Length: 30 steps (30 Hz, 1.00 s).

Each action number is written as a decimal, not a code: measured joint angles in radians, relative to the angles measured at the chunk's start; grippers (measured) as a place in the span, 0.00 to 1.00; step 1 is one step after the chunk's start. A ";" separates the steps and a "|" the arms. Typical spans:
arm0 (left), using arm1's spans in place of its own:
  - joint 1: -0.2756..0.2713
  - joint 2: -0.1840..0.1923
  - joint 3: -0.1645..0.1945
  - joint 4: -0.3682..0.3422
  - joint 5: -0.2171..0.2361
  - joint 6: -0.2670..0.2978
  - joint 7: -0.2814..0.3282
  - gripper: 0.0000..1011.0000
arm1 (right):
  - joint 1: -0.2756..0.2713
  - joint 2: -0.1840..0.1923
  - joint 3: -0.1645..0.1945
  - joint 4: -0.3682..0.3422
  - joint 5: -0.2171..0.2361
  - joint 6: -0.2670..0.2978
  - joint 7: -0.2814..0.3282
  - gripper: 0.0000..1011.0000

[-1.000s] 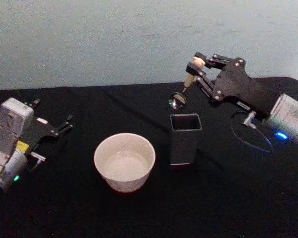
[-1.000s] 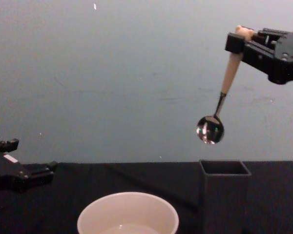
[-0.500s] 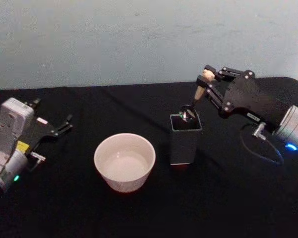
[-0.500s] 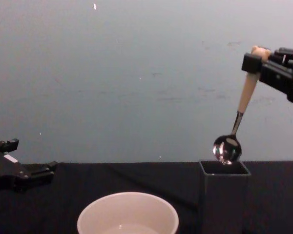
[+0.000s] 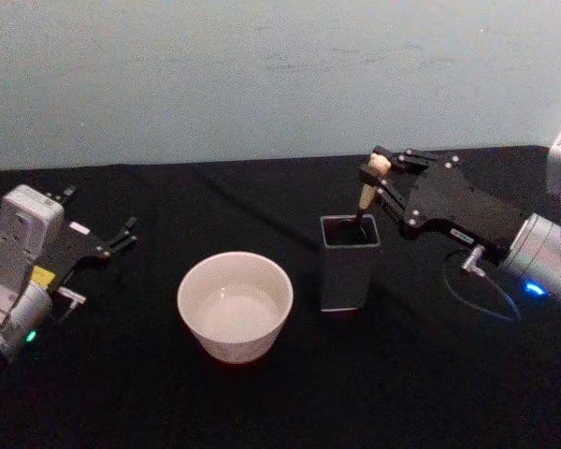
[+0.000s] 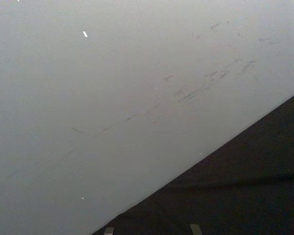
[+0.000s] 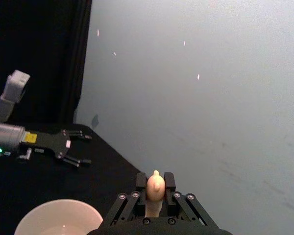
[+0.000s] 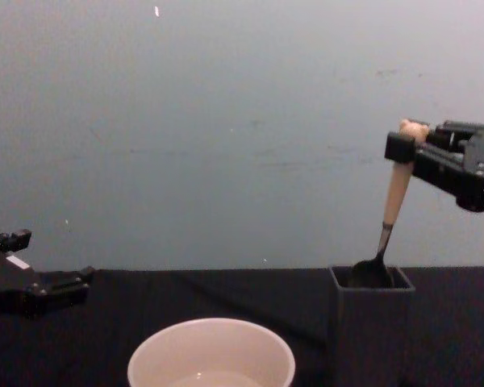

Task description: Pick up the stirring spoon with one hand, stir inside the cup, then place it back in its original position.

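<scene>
Black tablecloth covers the work surface, against a pale blue-grey wall.

Left gripper: parked near the table's left edge, black fingers spread apart and holding nothing; it lies well apart from the cup, which sits off to its right.

Cup, wide, round, cream-beige, thick smooth rim: stands upright on the cloth between the two grippers, below and to the left of the right gripper, just beside the holder without touching it. A little clear liquid seems to lie at its bottom.

Holder, dark grey, square, tall, open-topped: stands upright directly beneath the right gripper's fingertips.

Stirring spoon, pale peach handle with tiny bear head, thin metal neck: hangs almost upright, tilted slightly, its round bowl already down inside the holder's mouth and dark in shadow.

Right gripper: raised above the holder, black fingers clamped on the top of the spoon's handle, the bear head poking out just above them.
</scene>
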 joint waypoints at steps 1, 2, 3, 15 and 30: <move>0.000 0.000 0.000 0.000 0.000 0.000 0.000 0.99 | 0.001 -0.002 -0.002 0.003 -0.002 0.003 -0.002 0.21; 0.000 0.000 0.000 0.000 0.000 0.000 0.000 0.99 | 0.003 -0.005 -0.006 0.011 -0.007 0.011 -0.007 0.21; 0.000 0.000 0.000 0.000 0.000 0.000 0.000 0.99 | 0.004 -0.008 -0.008 0.015 -0.009 0.015 -0.010 0.21; 0.000 0.000 0.000 0.000 0.000 0.000 0.000 0.99 | 0.018 -0.048 -0.038 0.094 -0.017 0.044 -0.021 0.21; 0.000 0.000 0.000 0.000 0.000 0.000 0.000 0.99 | 0.016 -0.069 -0.056 0.138 -0.029 0.077 -0.039 0.21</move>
